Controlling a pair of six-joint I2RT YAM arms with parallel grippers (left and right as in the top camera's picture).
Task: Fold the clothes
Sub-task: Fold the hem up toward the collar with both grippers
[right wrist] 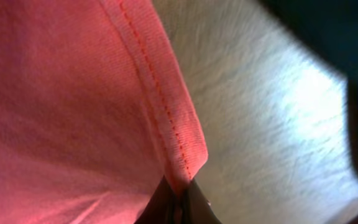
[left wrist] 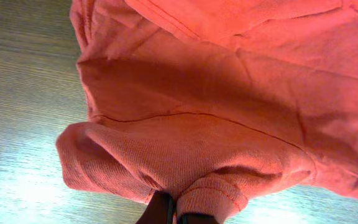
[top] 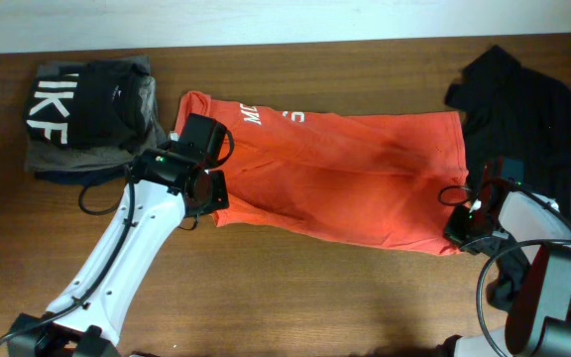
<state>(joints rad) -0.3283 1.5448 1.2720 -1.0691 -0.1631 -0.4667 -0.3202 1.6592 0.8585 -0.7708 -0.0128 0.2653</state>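
The clothes, a red-orange T-shirt (top: 350,174) with white lettering near its left end, lie folded lengthwise across the middle of the table. My left gripper (top: 209,195) is shut on a bunched sleeve hem at the shirt's near left corner; in the left wrist view the fabric (left wrist: 216,118) bulges over the left gripper (left wrist: 178,214). My right gripper (top: 461,230) is shut on the stitched hem corner at the shirt's near right end. There the shirt's hem (right wrist: 166,118) runs down into the right gripper (right wrist: 179,199).
A folded black top with white block letters (top: 77,99) lies on folded grey and navy garments (top: 87,154) at the back left. A crumpled black garment (top: 533,99) lies at the back right, close to my right arm.
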